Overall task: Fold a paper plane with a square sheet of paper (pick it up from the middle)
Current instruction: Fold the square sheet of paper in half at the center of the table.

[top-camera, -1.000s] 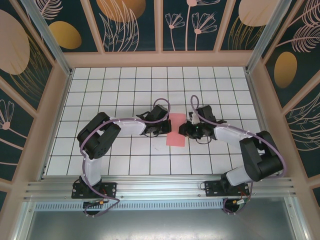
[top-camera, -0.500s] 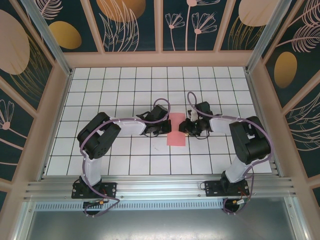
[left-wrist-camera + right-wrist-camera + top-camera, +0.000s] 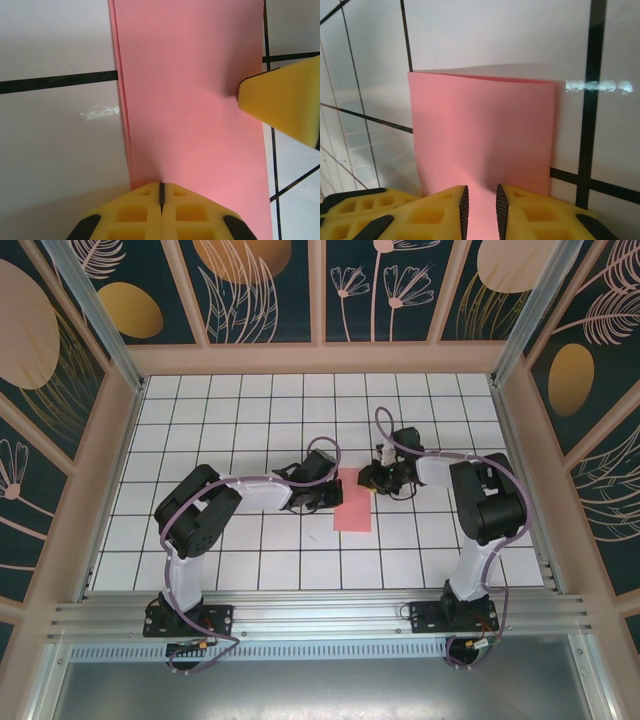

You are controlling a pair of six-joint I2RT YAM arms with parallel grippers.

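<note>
**Pink paper between my two grippers**

The sheet of paper (image 3: 352, 498) lies flat on the white desk (image 3: 250, 410), near the middle, across the black lines (image 3: 258, 540). It is pink and folded into a long strip. It sits right between my two grippers.

My left gripper (image 3: 328, 495) is at the left side of the strip, about halfway along it. Its jaws are shut tight. The two yellow tips press together with no gap at all. Seen from my left wrist, the tips sit on the near edge of the paper. I cannot tell if they pinch the paper or just press down on it. From there I also see two thin layers along one long edge of the strip, one on top of the other.

My right gripper (image 3: 372, 480) is at the right side of the strip, closer to its far end. Its jaws are partly open, with a clear gap between the yellow tips. Pink paper shows in that gap. From my left wrist, one of these yellow tips sits over the other long edge of the paper. I cannot tell if these jaws hold the paper.
</note>
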